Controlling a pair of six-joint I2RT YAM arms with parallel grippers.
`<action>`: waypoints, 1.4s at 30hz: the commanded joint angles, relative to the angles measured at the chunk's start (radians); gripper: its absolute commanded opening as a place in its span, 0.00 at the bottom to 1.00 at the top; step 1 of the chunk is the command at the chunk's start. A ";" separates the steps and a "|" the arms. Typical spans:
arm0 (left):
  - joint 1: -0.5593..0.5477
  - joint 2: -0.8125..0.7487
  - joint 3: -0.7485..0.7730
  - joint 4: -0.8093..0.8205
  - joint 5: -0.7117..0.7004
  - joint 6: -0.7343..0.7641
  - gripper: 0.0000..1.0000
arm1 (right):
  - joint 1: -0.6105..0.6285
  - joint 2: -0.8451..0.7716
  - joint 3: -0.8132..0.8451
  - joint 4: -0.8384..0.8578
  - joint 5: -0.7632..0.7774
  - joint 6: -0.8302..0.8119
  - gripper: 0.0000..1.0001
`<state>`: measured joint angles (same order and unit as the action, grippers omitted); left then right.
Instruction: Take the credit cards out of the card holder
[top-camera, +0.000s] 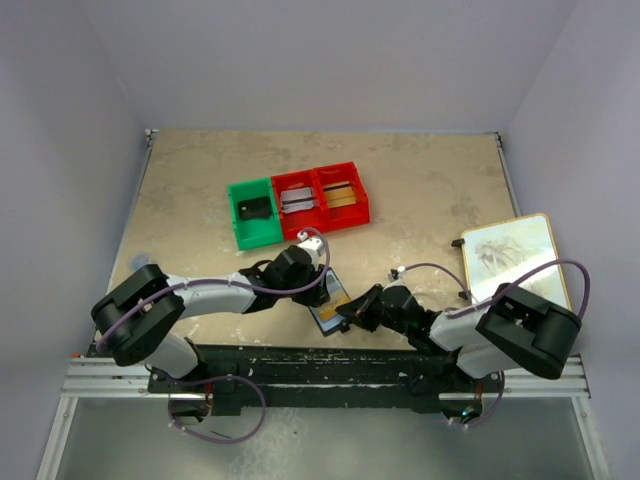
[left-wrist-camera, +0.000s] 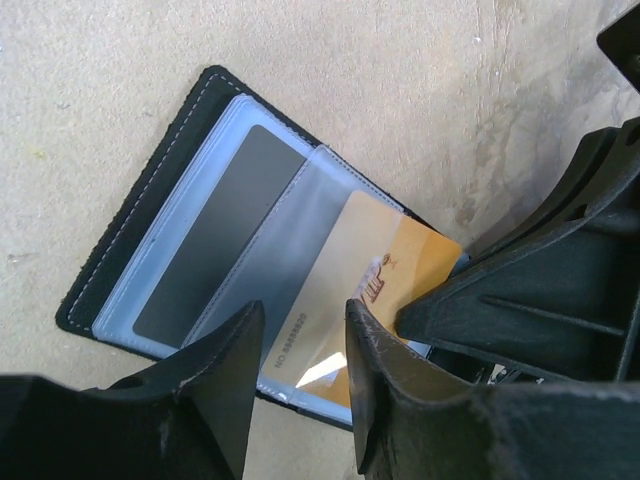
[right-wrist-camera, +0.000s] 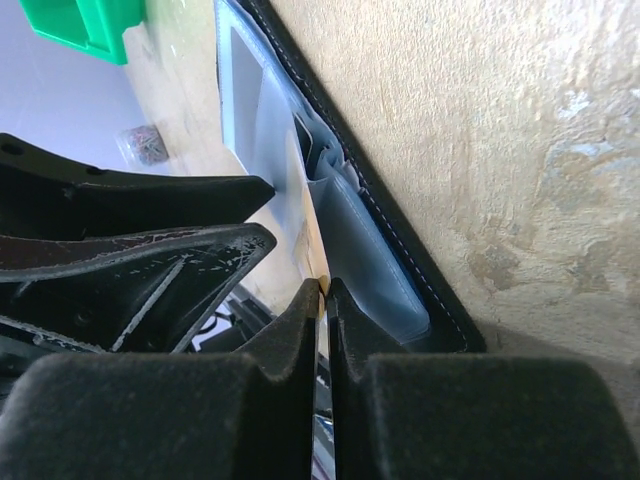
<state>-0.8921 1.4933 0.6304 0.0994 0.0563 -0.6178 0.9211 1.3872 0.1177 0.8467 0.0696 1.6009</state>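
Left arm: reaches from its base across the near table (top-camera: 420, 190), forearm low. The left gripper (left-wrist-camera: 302, 320) sits over the left edge of the card holder (left-wrist-camera: 275, 250). Its jaws are partly apart with nothing between them. I cannot tell whether the tips press on the holder.

Right arm: stretched leftward and low, wrist aimed at the holder's right side. The right gripper (right-wrist-camera: 322, 290) is pinched nearly closed on the thin edge of the gold card (left-wrist-camera: 390, 270).

Card holder: lies open and flat on the table between the two grippers, in front of the green bin (top-camera: 253, 212) and red bins (top-camera: 322, 198), well apart from them. Pale blue inner faces are up. In the left wrist view its spread width runs from upper left to lower right.

Dark card (left-wrist-camera: 220, 235): seated in the far pocket, long axis upper right to lower left.

Gold card: partly out of the clear sleeve, exposed corner pointing at the right gripper (its printed number shows through the plastic).
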 joint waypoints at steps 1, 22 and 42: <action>-0.014 0.033 0.025 0.019 -0.017 -0.018 0.34 | -0.010 0.014 0.007 -0.016 0.041 -0.010 0.08; -0.017 -0.018 0.006 -0.032 -0.099 -0.039 0.29 | -0.018 0.145 0.036 0.199 0.072 -0.002 0.13; -0.016 -0.105 0.003 -0.054 -0.177 -0.062 0.29 | -0.018 -0.301 0.017 -0.320 0.121 -0.072 0.03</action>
<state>-0.9058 1.4410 0.6350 0.0341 -0.0875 -0.6682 0.9085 1.1538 0.1341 0.6613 0.1261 1.5692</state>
